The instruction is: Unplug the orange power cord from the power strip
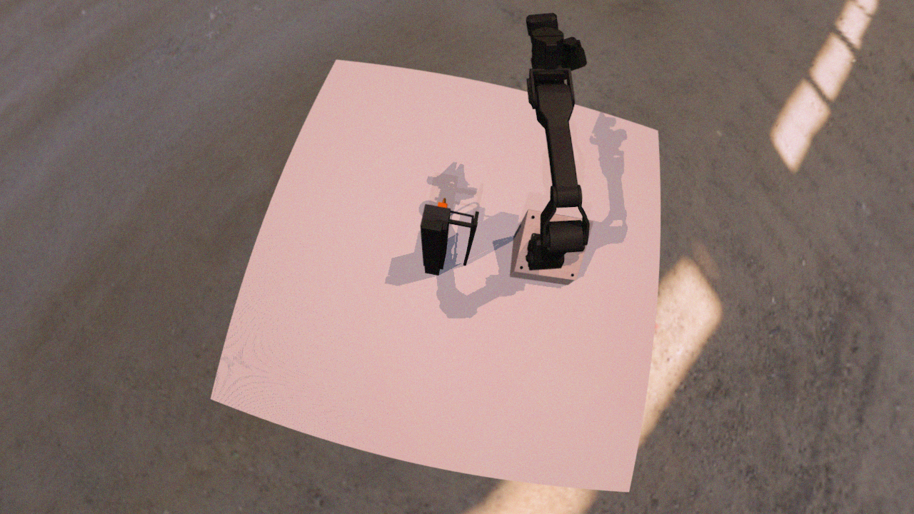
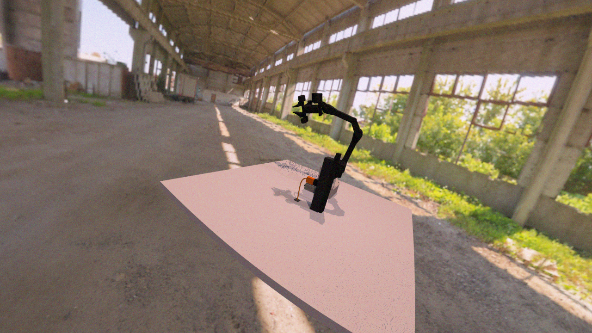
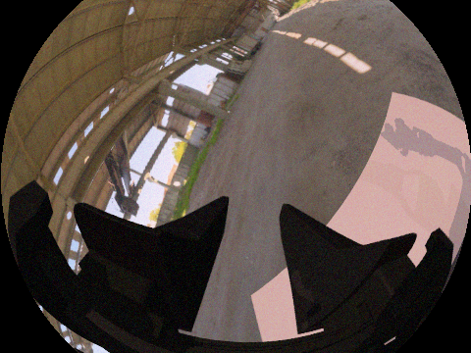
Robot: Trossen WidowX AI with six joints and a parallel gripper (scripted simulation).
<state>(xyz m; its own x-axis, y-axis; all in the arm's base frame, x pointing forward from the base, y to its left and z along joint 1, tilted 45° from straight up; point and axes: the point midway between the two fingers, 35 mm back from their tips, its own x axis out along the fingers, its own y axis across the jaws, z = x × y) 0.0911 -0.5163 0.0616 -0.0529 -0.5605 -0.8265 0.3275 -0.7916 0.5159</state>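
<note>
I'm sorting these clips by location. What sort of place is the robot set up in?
Apparently a derelict industrial hall: concrete columns with glassless window frames, a bare dirt floor, and a long trussed roof. The black robot arm sits on a pink table.
</note>
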